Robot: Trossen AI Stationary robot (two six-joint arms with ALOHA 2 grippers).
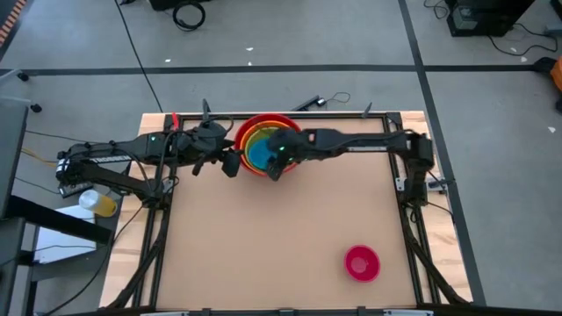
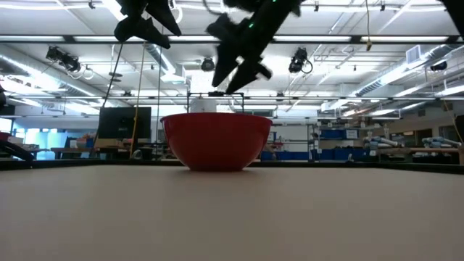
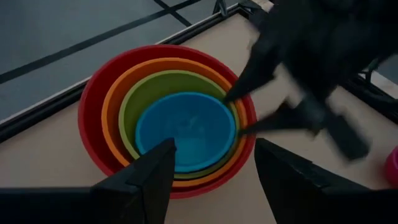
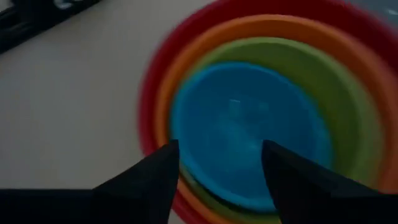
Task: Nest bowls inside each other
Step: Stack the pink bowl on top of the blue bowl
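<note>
A red bowl [image 1: 260, 140] stands at the table's far middle, also seen in the low view [image 2: 216, 141]. Nested in it are an orange bowl [image 3: 118, 93], a yellow-green bowl [image 3: 143, 87] and a blue bowl [image 3: 185, 129], innermost. A small pink bowl [image 1: 362, 262] rests alone on its base near the table's near right. My right gripper [image 4: 221, 155] hangs open just above the stack, over the blue bowl's rim, touching nothing [image 2: 235, 72]. My left gripper [image 3: 214, 162] is open beside the stack's left side, raised above the table.
Bare tabletop [image 1: 263, 237] stretches from the stack toward the near edge and the pink bowl. A black frame [image 1: 386, 118] runs along the table's far edge and sides. A yellow bottle [image 1: 98, 204] sits off the table to the left.
</note>
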